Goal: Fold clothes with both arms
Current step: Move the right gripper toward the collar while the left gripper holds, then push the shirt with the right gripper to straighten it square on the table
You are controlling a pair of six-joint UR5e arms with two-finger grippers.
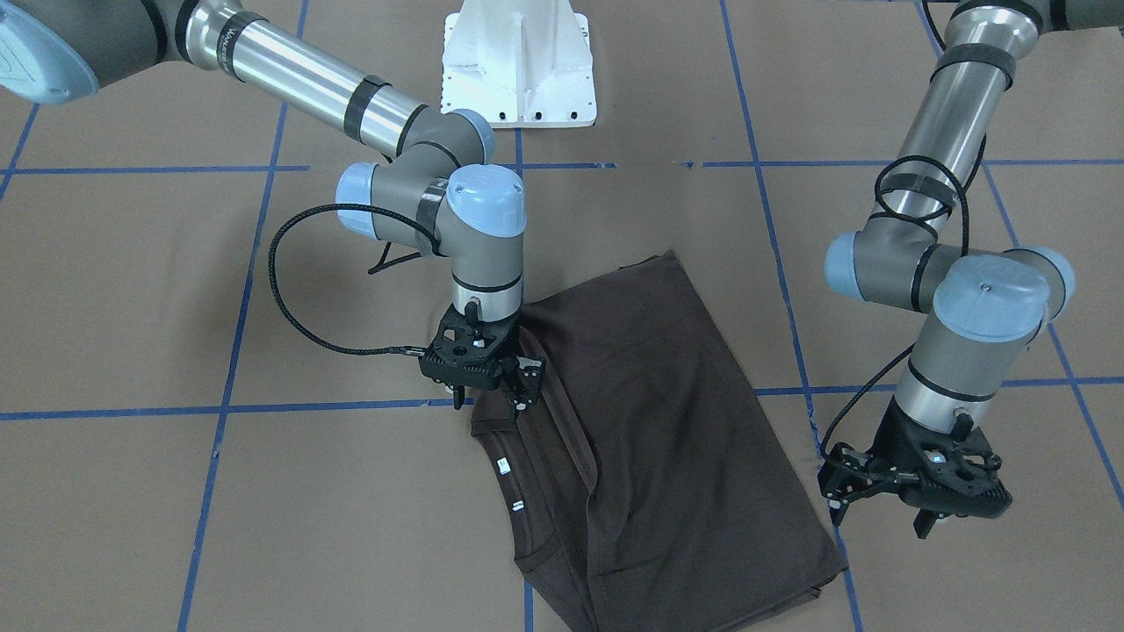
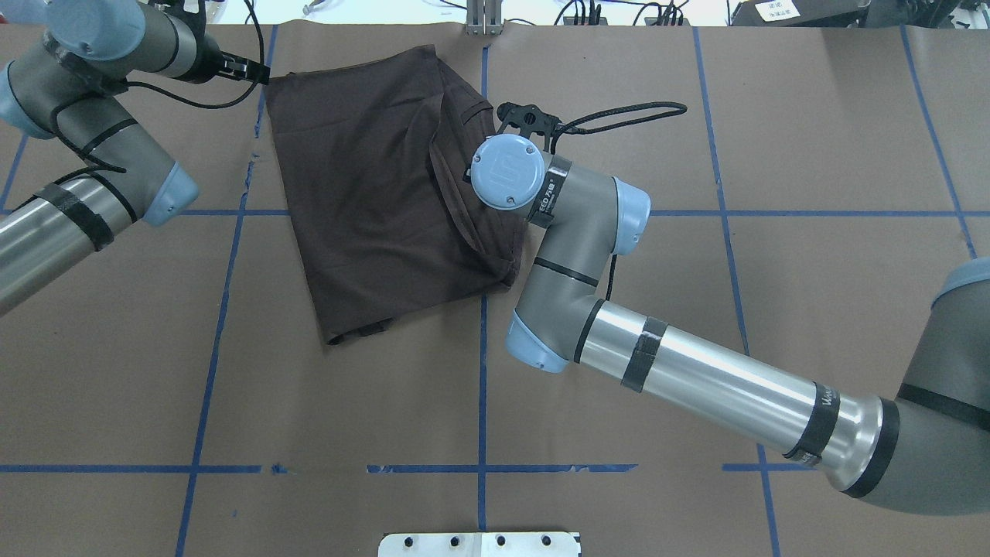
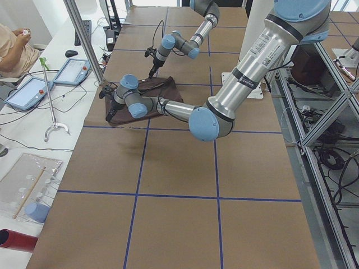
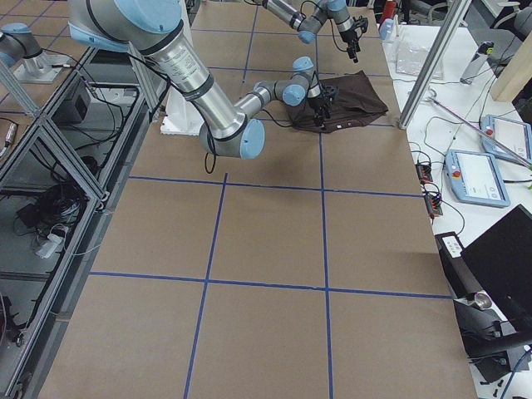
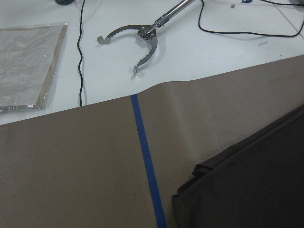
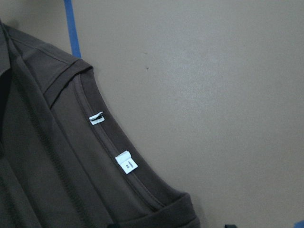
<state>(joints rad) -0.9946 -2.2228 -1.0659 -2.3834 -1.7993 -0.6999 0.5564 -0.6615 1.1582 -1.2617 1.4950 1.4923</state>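
The dark brown T-shirt lies folded lengthwise on the brown paper, also seen from overhead. Its ribbed collar with two white tags points toward my right gripper's side. My right gripper stands open over the shirt's edge by the shoulder, just beside the collar, with its fingers apart and nothing pinched. In the overhead view the right wrist hides that gripper. My left gripper hangs open beyond the opposite long edge, off the cloth, near the shirt's corner.
The white base pedestal stands at the robot's side of the table. Blue tape lines cross the paper. A metal grabber tool, tablets and a seated person are past the far table edge, close to the shirt.
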